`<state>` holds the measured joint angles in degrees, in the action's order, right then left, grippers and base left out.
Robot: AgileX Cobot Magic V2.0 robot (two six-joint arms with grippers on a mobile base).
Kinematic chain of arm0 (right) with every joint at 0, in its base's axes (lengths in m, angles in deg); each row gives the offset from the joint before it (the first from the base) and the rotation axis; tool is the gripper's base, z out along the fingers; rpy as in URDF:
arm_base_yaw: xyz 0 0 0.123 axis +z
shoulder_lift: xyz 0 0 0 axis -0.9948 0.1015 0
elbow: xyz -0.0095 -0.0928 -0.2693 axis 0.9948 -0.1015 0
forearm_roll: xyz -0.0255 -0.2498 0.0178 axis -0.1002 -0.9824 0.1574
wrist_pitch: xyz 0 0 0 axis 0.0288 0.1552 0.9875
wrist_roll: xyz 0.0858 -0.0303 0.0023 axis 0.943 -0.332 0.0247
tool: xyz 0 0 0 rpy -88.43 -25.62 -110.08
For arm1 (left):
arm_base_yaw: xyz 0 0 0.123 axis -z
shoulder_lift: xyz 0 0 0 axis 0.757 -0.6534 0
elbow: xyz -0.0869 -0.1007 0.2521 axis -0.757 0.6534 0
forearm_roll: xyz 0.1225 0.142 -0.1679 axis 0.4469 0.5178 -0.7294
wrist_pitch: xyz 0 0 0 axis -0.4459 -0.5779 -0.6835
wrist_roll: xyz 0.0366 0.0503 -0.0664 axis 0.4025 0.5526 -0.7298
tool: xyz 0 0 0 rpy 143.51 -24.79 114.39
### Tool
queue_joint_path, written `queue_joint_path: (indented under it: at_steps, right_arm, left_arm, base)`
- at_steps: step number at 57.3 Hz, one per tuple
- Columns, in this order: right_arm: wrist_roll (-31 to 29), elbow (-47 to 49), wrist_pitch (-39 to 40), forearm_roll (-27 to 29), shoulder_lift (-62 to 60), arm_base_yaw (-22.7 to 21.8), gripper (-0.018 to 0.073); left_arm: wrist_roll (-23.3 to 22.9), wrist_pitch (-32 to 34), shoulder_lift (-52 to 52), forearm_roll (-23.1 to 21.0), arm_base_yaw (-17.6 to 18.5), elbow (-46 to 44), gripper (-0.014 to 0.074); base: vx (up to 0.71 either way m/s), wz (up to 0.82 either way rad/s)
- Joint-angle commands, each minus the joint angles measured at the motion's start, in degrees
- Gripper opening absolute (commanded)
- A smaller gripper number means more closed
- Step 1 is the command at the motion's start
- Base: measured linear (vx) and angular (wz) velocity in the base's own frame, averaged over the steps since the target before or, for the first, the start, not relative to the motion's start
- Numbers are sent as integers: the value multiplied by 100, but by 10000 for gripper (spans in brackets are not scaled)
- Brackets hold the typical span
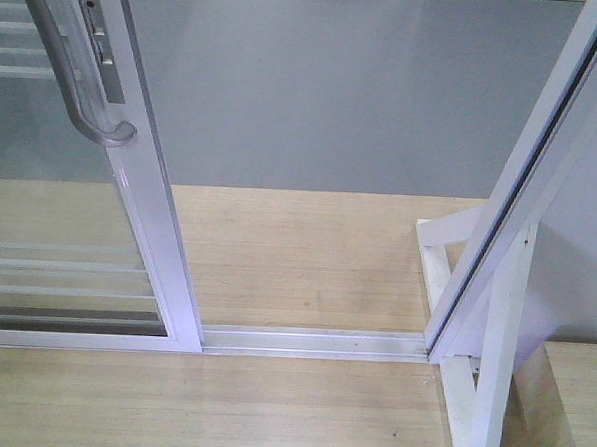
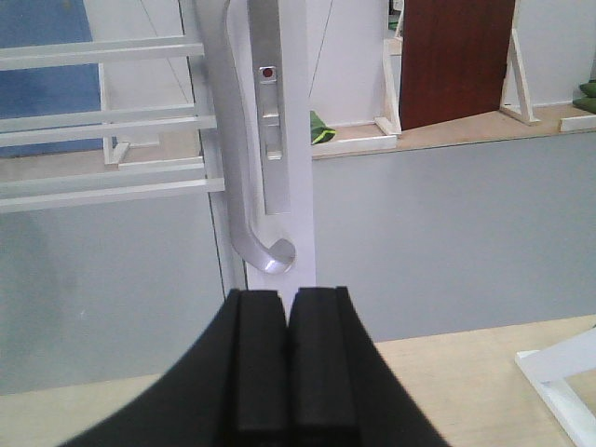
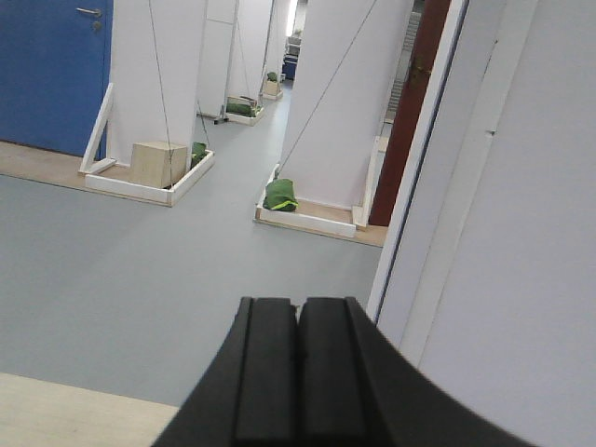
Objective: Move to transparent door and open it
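The transparent door stands at the left of the front view, a white-framed glass panel with thin white bars. Its grey curved bar handle runs down the stile beside a lock plate. A wide gap lies between the door's stile and the white jamb at the right. In the left wrist view the handle is straight ahead, just above my left gripper, which is shut and empty, apart from the stile. My right gripper is shut and empty, facing the gap beside the jamb.
A floor track runs across the wooden platform between door and jamb. A white support post and base stand at the lower right. Beyond lies grey floor with white partitions, green bags and a blue door.
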<state>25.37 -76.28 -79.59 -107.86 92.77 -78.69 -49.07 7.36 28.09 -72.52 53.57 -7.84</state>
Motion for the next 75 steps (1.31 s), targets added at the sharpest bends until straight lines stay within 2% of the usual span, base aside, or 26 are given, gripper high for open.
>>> queue_joint_path:
  at_steps: [1,6,12,18,26,30,36,60,65,75]
  right_arm:
    - [-14,168,437,-26,44,-33,-1]
    - [-14,168,437,-26,44,-33,-1]
    - [-14,168,431,-26,44,-33,-1]
    - [-14,168,431,-26,44,-33,-1]
    - [-14,168,431,-26,44,-33,-1]
    - [-14,168,431,-26,44,-33,-1]
    - [-14,168,431,-26,44,-33,-1]
    - [-19,168,381,-26,48,-33,-1]
    - [-19,168,381,-26,48,-33,-1]
    - [-19,168,376,-26,48,-33,-1]
  left_arm:
    - [-37,478,-18,-42,23,-156,-4]
    - [-100,478,-18,-64,23,-156,-4]
    - [-511,408,254,-47,23,3,-4]
    - [-531,436,760,-58,29,478,-4]
    - [-933,435,1645,-58,29,1302,-4]
    - [-1068,-238,2083,-52,34,1290,-4]
    - [-1041,-807,2815,56,34,1290,-4]
    - [-1035,-968,2769,125,23,1310,-4]
    - [-727,-955,2769,-32,23,1310,-4]
    - [529,-961,2769,-1100,23,1310,-4]
  base:
    - [0,0]
    - [0,0]
    - [0,0]
    - [0,0]
    - [0,0]
    - [0,0]
    - [0,0]
    - [0,0]
    - [0,0]
    - [0,0]
